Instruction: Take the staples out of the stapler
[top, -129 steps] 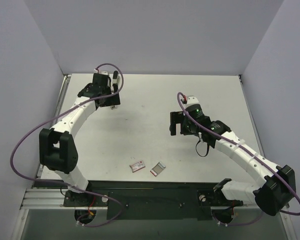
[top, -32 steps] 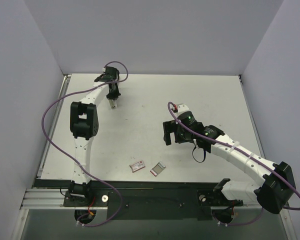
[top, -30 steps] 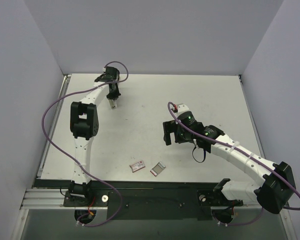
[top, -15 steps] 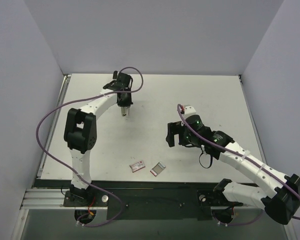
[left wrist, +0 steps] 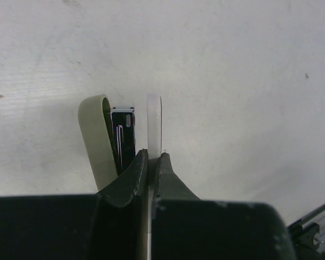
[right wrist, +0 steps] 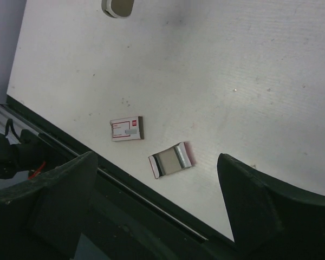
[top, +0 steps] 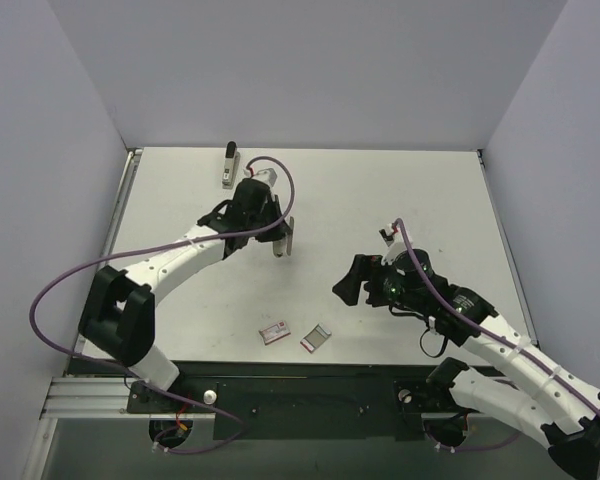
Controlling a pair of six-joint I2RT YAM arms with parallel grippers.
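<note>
My left gripper (top: 277,238) hangs over the middle-left of the table, shut on the stapler (top: 286,236). In the left wrist view the fingertips (left wrist: 142,158) pinch a thin pale plate (left wrist: 154,116) of the stapler. Its beige cover (left wrist: 97,135) and black-and-chrome channel (left wrist: 123,135) stand splayed to the left of that plate. I cannot make out separate staples. My right gripper (top: 352,283) is open and empty over the near right. Its wide-apart fingers (right wrist: 65,189) frame the table's near edge.
A red-and-white box (top: 274,332) (right wrist: 127,128) and an open grey box (top: 317,337) (right wrist: 170,160) lie near the front edge, beside the black rail (right wrist: 130,195). A slim grey bar with a black end (top: 229,166) lies at the far left.
My left arm swung from the far left corner toward the middle, carrying the stapler and uncovering the slim bar. My right gripper drew back toward the near right.
</note>
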